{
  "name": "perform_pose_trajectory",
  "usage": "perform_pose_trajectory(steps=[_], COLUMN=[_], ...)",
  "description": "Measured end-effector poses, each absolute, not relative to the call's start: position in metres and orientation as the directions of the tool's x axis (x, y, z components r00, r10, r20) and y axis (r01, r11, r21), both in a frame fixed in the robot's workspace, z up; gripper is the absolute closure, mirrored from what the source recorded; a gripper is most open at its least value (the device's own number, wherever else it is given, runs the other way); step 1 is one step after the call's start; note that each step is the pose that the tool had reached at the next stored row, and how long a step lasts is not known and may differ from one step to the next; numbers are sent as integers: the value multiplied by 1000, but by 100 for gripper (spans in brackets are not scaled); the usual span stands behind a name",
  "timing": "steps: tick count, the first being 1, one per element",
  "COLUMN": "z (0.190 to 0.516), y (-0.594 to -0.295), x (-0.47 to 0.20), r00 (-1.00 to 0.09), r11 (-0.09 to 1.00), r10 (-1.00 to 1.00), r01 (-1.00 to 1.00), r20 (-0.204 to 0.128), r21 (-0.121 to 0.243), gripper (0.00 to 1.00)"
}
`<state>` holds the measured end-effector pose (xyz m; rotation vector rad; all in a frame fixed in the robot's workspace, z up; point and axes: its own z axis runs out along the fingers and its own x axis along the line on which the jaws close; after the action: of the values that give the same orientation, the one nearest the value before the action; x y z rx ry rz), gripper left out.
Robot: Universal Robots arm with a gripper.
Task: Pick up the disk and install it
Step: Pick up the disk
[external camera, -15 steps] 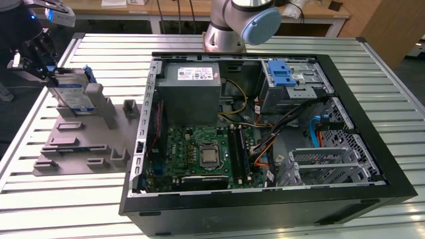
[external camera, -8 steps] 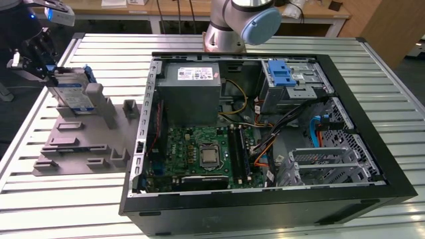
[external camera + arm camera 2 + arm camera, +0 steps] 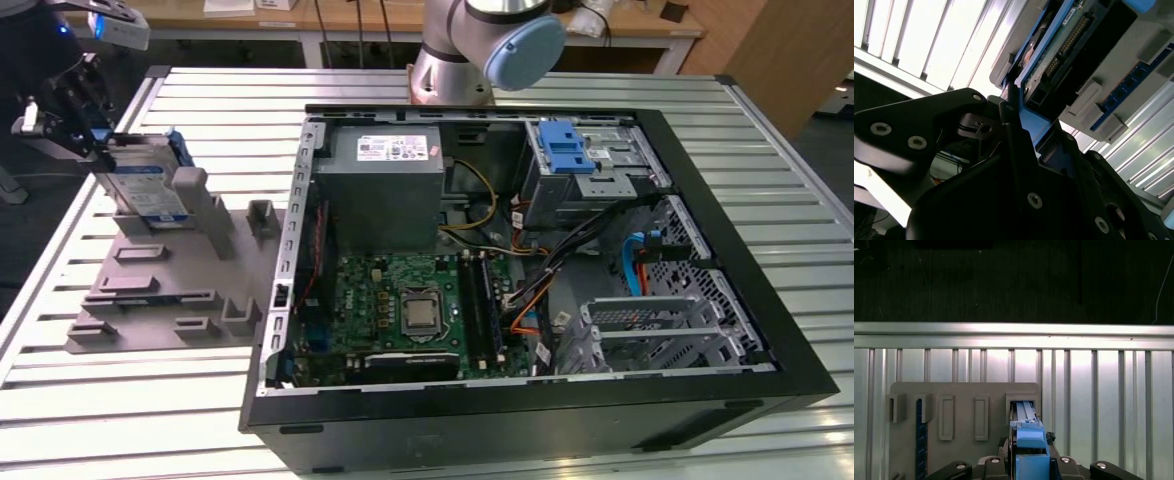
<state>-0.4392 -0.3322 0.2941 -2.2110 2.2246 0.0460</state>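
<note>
**One gripper, one disk: the grasp at the stand**

One arm works here, and its gripper [image 3: 96,145] sits at the exterior view's far left, over the grey stand [image 3: 160,300] on the slatted table [image 3: 134,420]. The disk [image 3: 140,185] stands on edge in a slot of that stand, its labelled face showing in the exterior view. Its long axis runs up out of the slot toward the gripper, so the disk's upper end lies between the fingertips and in line with them.

In both wrist views the black fingers [image 3: 1010,131] lie close on either side of the disk's blue frame [image 3: 1028,437]. They appear to be clamped on its upper end, with no gap to be seen. The lower end looks seated in the slot, so the disk is judged gripped but not lifted.

The open computer case [image 3: 747,300] lies toward the exterior view's right. Its metal cage [image 3: 607,178], with a blue latch [image 3: 567,150], is well apart from the disk.
</note>
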Motion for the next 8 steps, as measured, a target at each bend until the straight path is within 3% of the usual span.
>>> perform_pose_trajectory(steps=[8], z=[297], y=[-332], x=[-439], r00=[-6], r11=[6], r10=[-1000], r01=[-1000], r20=[-24], r21=[17], gripper=[64])
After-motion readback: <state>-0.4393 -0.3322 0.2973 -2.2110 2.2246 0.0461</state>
